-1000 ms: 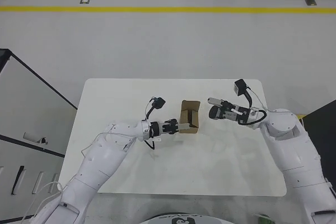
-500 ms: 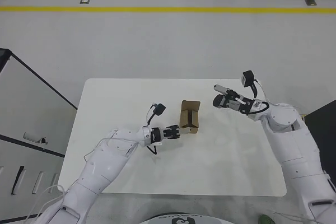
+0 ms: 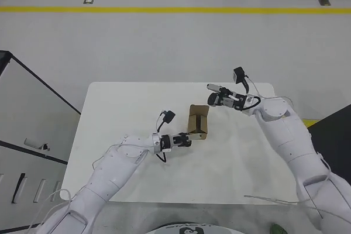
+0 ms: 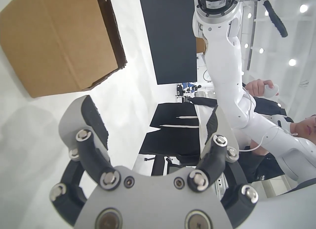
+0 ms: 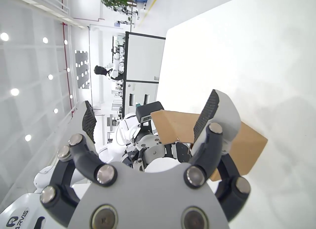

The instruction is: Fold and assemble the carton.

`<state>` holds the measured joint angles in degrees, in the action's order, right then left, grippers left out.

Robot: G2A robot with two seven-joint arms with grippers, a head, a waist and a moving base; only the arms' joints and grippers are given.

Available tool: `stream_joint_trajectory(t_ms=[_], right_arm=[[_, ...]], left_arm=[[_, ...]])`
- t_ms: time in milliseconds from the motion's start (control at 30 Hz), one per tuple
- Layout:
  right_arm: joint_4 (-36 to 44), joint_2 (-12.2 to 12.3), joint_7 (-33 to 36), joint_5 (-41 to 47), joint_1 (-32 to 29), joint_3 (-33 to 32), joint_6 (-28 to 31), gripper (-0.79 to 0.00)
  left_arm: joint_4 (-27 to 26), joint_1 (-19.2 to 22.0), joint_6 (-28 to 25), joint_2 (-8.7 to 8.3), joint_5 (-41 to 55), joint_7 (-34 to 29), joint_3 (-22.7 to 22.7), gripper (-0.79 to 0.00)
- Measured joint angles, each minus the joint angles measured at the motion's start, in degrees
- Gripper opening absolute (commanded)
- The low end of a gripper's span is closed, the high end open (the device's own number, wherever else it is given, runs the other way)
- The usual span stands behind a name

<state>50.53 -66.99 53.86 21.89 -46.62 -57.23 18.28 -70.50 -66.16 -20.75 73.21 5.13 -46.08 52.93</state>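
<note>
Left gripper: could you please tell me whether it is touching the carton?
Apart. The left wrist view shows a thin strip of white table between the open left gripper, at its nearer fingertip, and the carton.

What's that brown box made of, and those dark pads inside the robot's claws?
The carton looks like plain brown corrugated cardboard, matte: creased fold lines, rough cut edge. On the left gripper, the pads seem black ribbed rubber, though textured plastic is possible.
</note>
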Motion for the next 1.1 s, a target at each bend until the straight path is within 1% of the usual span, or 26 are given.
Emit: stream_joint_trajectory(t_ms=[233,467,733,900,1000,1100], right_arm=[[-6.3,-1.9,3.3,2.0,3.3,2.7,2.3,0.0],[-9.0,-2.4,5.7,3.2,3.8,2.6,3.2,0.0],[-8.3,-1.9,7.9,3.3,2.3,1.5,2.6,0.0],[-6.6,-1.5,7.8,2.6,1.1,0.6,1.8,0.0],[-5.5,-1.2,6.6,1.9,0.5,-0.2,1.8,0.0],[-4.6,-1.0,5.5,1.2,0.3,-0.7,1.9,0.0]], left_arm=[[2.5,1.5,-1.0,0.52,1.1,2.1,-0.5,0.0],[4.1,2.0,-2.4,0.64,1.3,6.1,0.5,0.0],[5.3,2.2,-2.6,0.68,2.4,7.3,1.4,0.0],[5.6,2.2,-2.9,0.72,2.7,7.6,1.6,0.0],[5.3,1.9,-2.2,0.61,3.1,6.4,1.7,0.0],[4.6,1.1,-1.7,0.42,4.6,3.5,1.8,0.0]])
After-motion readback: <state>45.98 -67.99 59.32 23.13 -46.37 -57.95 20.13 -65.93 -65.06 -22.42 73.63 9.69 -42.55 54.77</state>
